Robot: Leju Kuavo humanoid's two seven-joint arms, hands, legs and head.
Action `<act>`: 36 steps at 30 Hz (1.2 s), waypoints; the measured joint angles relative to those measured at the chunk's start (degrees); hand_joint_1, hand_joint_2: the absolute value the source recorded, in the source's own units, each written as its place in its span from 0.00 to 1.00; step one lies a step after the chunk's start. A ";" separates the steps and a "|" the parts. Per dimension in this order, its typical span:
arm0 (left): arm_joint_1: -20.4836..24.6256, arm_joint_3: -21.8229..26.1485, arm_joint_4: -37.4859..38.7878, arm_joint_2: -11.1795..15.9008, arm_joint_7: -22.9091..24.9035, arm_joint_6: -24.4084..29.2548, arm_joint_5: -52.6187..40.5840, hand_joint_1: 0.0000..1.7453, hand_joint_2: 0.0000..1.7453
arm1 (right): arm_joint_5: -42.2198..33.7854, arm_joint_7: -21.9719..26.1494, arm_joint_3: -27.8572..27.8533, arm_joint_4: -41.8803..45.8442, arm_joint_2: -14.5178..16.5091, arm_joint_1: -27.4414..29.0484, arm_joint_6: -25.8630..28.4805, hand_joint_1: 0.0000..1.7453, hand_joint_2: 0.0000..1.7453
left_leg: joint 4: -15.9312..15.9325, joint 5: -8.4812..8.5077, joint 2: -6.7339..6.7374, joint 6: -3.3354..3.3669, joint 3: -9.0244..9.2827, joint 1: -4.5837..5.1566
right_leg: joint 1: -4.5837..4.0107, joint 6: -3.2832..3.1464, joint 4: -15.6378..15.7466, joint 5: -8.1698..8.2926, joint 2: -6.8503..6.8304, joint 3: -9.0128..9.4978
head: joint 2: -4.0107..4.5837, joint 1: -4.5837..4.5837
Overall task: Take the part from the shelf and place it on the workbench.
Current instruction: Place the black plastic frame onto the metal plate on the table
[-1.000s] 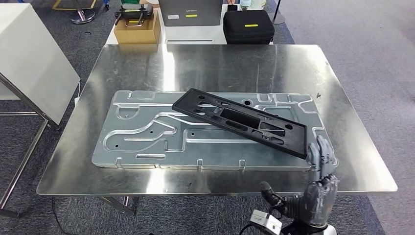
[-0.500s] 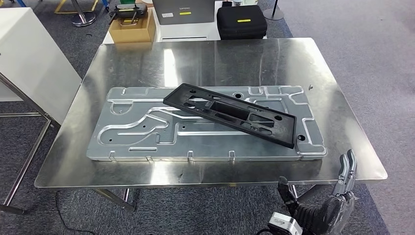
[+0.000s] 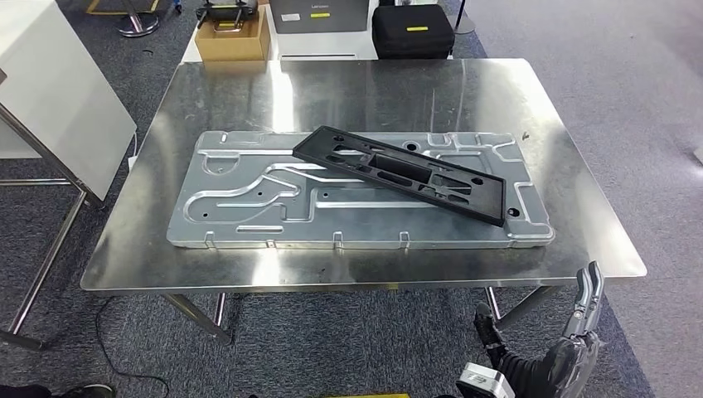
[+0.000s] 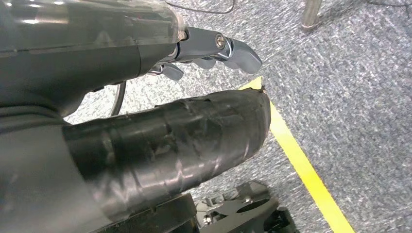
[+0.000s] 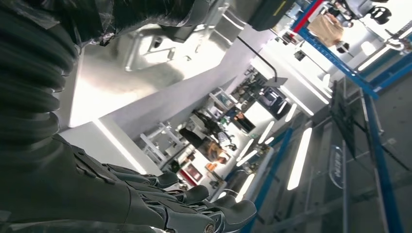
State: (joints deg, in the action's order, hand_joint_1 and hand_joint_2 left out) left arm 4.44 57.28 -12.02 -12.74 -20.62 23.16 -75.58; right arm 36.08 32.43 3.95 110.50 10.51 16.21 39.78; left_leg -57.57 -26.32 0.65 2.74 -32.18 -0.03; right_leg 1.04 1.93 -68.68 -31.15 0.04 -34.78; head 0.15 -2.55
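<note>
The black part (image 3: 399, 174) lies on the desk (image 3: 580, 215), so the job looks done. The right robot hand (image 3: 572, 344) is open and holds nothing.

Grey carpet (image 3: 647, 99) covers the floor, crossed by a yellow line (image 4: 301, 165). A white cabinet (image 3: 58, 99) stands at left. Beyond the steel surface (image 3: 373, 91) sit a cardboard box (image 3: 236, 40) and a black case (image 3: 412, 29).

One black part (image 3: 399, 174), one metal plate (image 3: 249, 207), one workbench (image 3: 373, 91).
</note>
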 joint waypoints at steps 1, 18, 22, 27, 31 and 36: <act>0.00 0.01 0.00 0.00 -0.02 0.01 0.05 0.00 0.00 | -0.29 0.03 -0.16 -0.03 0.08 0.04 0.00 0.00 1.00 | -0.27 0.16 -0.02 -0.18 -0.37 0.07 | -0.03 -0.16 4.30 0.64 0.02 3.02 | 0.00 -0.01; -0.04 0.47 0.00 -0.05 0.34 0.45 0.46 0.00 0.00 | -3.06 0.32 -2.20 -0.84 1.62 1.89 0.00 0.00 1.00 | -0.95 -4.90 -0.37 -2.09 5.77 0.04 | -0.82 -2.59 9.17 5.85 -0.45 -0.58 | 0.00 0.09; -0.08 0.54 0.00 -0.08 0.31 0.65 0.47 0.00 0.00 | -3.39 0.46 -2.33 -0.92 1.85 1.99 0.01 0.00 1.00 | 1.06 -4.03 -0.22 -0.82 5.75 0.12 | -0.72 -1.29 8.75 6.26 -0.40 -0.98 | 0.00 0.04; -0.04 0.69 0.00 -0.11 0.40 0.96 0.51 0.00 0.00 | -3.64 0.51 -2.87 -1.33 1.86 2.18 0.02 0.00 1.00 | 0.80 -1.31 0.22 0.47 2.42 0.25 | -0.34 -0.24 -4.29 -4.12 -0.10 -4.32 | 0.00 -0.03; -0.05 0.81 0.00 -0.11 0.39 0.95 0.65 0.00 0.00 | -3.93 0.49 -3.19 -1.68 1.86 2.13 0.00 0.00 1.00 | -0.72 0.10 0.22 0.05 -0.83 0.36 | 0.03 -0.11 1.06 -0.01 -0.10 2.04 | 0.00 -0.01; -0.05 0.90 0.00 -0.14 0.39 0.97 0.81 0.00 0.00 | -3.98 0.46 -3.26 -1.84 1.95 2.07 0.02 0.00 1.00 | -1.50 1.73 0.06 -1.56 -2.34 0.40 | -0.55 -1.42 10.42 0.19 -0.06 6.88 | 0.00 0.01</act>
State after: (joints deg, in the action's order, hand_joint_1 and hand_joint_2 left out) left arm 4.38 58.18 -12.02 -12.88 -20.23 24.13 -74.77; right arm 32.09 32.89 0.69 108.66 12.45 18.29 39.80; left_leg -59.07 -24.59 0.71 1.17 -34.52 0.36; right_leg 0.49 0.51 -58.26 -30.96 -0.03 -27.89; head 0.15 -2.55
